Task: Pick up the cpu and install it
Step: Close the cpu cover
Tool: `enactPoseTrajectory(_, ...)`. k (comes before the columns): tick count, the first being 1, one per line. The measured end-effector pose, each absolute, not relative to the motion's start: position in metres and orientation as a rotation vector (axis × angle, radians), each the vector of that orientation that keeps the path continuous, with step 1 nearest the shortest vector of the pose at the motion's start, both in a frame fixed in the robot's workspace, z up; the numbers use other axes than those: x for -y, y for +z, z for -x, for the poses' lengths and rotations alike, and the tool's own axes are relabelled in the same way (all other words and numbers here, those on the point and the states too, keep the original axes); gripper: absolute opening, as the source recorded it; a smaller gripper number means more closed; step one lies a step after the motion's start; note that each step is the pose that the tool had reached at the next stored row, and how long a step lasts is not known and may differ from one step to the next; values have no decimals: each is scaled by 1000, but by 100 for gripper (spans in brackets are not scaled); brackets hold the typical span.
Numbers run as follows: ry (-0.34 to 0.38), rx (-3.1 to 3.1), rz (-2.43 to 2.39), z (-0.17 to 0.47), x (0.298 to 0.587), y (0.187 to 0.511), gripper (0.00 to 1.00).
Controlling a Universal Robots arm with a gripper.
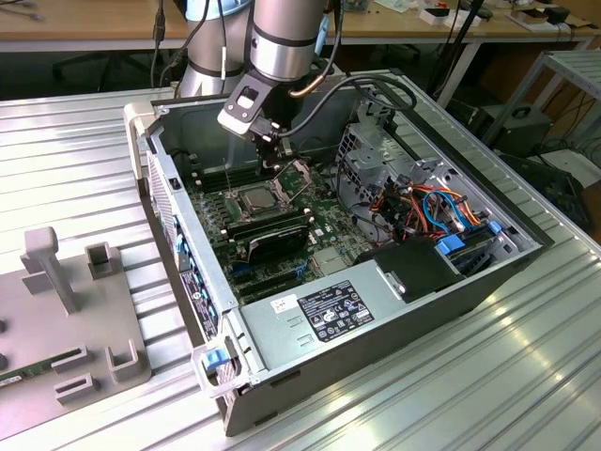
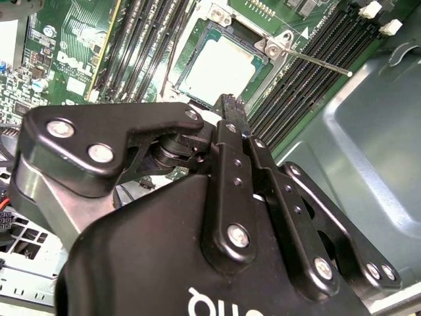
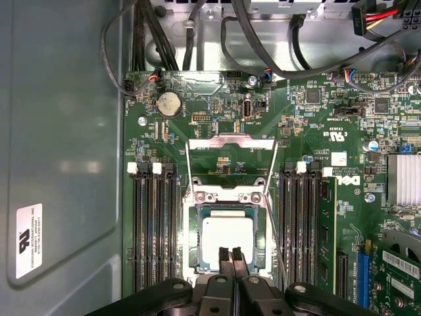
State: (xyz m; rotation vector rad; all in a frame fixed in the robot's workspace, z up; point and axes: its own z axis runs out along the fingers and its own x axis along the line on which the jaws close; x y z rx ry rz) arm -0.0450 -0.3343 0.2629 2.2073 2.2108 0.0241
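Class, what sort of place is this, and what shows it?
Probably a robotics lab: a robot arm over an open computer case on a ribbed metal bench, with desks behind.

case: your open computer case [image 1: 470, 296] lies on the ribbed table [image 1: 75, 160].
fixture: your grey fixture [image 1: 56, 329] sits near, at the exterior view's left.

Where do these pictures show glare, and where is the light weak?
In both wrist views glare washes the cpu top pale; in the second wrist view screws on the hand glint; in the exterior view the table shines and the case inside is dimmer.
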Motion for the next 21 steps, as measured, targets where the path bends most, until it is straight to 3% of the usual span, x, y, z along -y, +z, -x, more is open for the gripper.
enactPoseTrajectory(21,24,-2211,-2207,29,333,266,11)
